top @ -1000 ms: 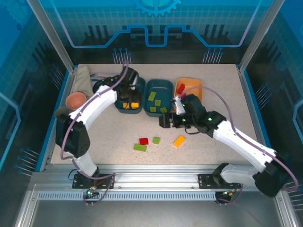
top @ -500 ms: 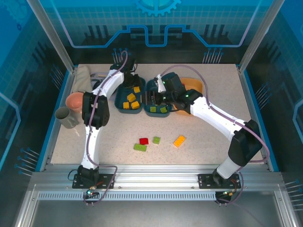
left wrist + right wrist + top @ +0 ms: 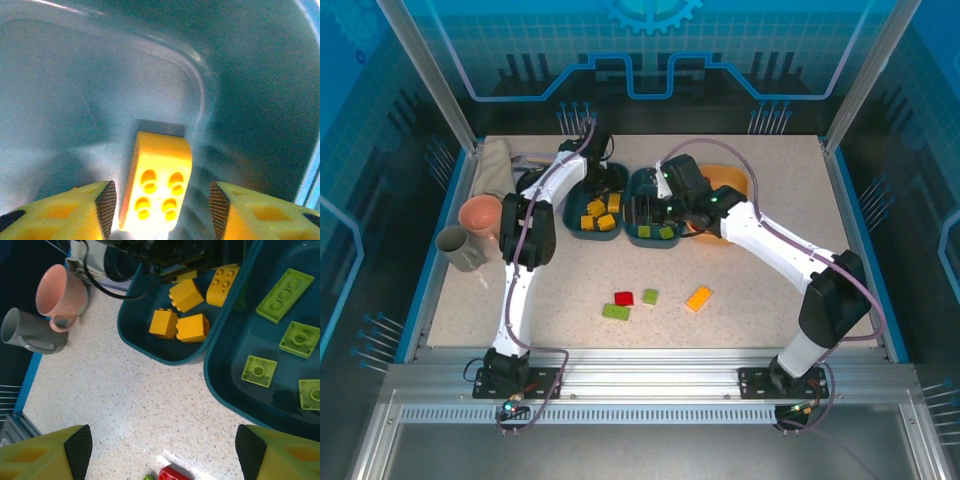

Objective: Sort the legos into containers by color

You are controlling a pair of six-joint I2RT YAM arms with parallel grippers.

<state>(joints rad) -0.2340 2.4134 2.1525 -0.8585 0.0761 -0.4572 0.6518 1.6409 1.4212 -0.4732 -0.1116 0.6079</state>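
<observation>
My left gripper (image 3: 162, 210) is open inside the left teal bin (image 3: 582, 234). A yellow lego (image 3: 157, 180) lies studs-up on the bin floor between its fingers, with a gap on each side. That bin holds several yellow legos (image 3: 192, 327). My right gripper (image 3: 163, 452) hovers open and empty over the middle teal bin (image 3: 653, 243), which holds green legos (image 3: 285, 287). The orange bin (image 3: 730, 178) is partly hidden behind the right arm. On the table lie a red lego (image 3: 624, 298), two green legos (image 3: 615, 312) and an orange lego (image 3: 698, 298).
A pink cup (image 3: 480, 212) and a grey cup (image 3: 460, 248) stand at the left edge, with a beige cloth (image 3: 498, 162) behind them. Blue walls bound the table on both sides. Open tabletop lies around the loose legos.
The left gripper has opened and let the yellow lego go into the left teal bin. The right arm swung from mid-table to over the middle bin, still open.
</observation>
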